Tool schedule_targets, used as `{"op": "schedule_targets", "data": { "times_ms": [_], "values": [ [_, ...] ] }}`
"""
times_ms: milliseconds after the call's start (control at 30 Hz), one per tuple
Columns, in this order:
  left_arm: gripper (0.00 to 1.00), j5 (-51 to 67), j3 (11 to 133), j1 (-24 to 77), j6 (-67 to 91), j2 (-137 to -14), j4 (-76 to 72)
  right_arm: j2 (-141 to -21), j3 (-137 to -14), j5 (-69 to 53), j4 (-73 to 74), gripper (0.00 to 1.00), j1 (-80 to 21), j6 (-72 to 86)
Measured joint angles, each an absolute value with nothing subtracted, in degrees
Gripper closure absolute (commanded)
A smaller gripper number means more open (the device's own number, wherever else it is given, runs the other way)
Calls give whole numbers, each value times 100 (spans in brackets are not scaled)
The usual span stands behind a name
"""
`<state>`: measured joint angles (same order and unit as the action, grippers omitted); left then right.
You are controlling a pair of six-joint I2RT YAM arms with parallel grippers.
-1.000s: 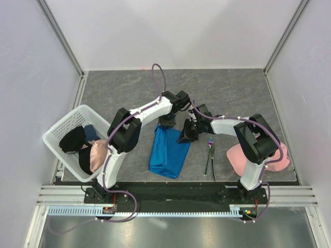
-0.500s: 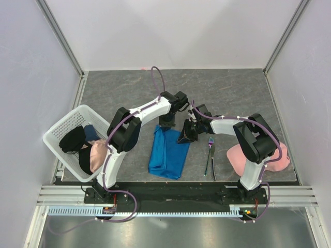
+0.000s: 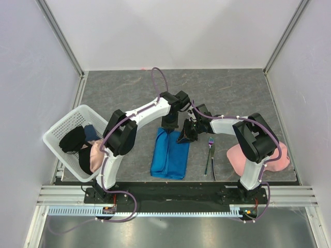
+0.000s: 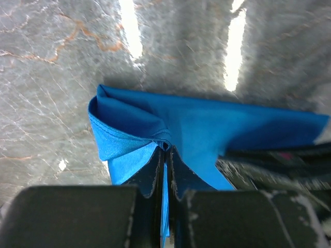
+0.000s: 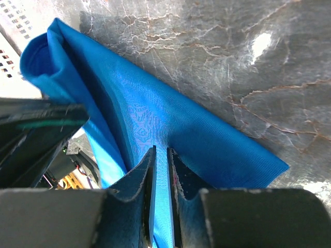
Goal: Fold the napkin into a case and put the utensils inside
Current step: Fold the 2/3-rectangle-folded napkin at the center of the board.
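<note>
1. Nearest, the napkin lies on the table between the two arms. It is a folded blue strip running near to far, and its near end rests flat with nothing touching it.
2. To its right, apart from it, the utensils lie side by side with the fork's tines pointing far. Farther right, a pale pink cloth sits partly under the right arm.
3. At the left edge, a white basket holds dark and pink items.
4. At the napkin's far right corner, the right gripper has its jaws pressed together on the cloth, holding it flat under its tips.
5. Slightly farther and to the left, the left gripper pinches the napkin's far edge. The fabric bunches into a raised fold just beyond its closed tips.
</note>
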<state>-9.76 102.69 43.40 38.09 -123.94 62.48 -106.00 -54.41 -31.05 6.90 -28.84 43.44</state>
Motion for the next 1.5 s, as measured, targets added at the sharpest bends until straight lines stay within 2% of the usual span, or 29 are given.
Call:
{"op": "schedule_targets", "data": {
  "times_ms": [1300, 1433, 1500],
  "values": [
    [97, -106, 10071, 4283, 3820, -12689, 5527, -10427, -5474, -3041, 816, 77, -2886, 4512],
    [97, 38, 10005, 4230, 3835, -12663, 5465, -10263, -5400, -3050, 670, 79, -2961, 4609],
    [97, 82, 9979, 4211, 3839, -12654, 5437, -10250, -5349, -3105, 526, 84, -3083, 4694]
  ]
}}
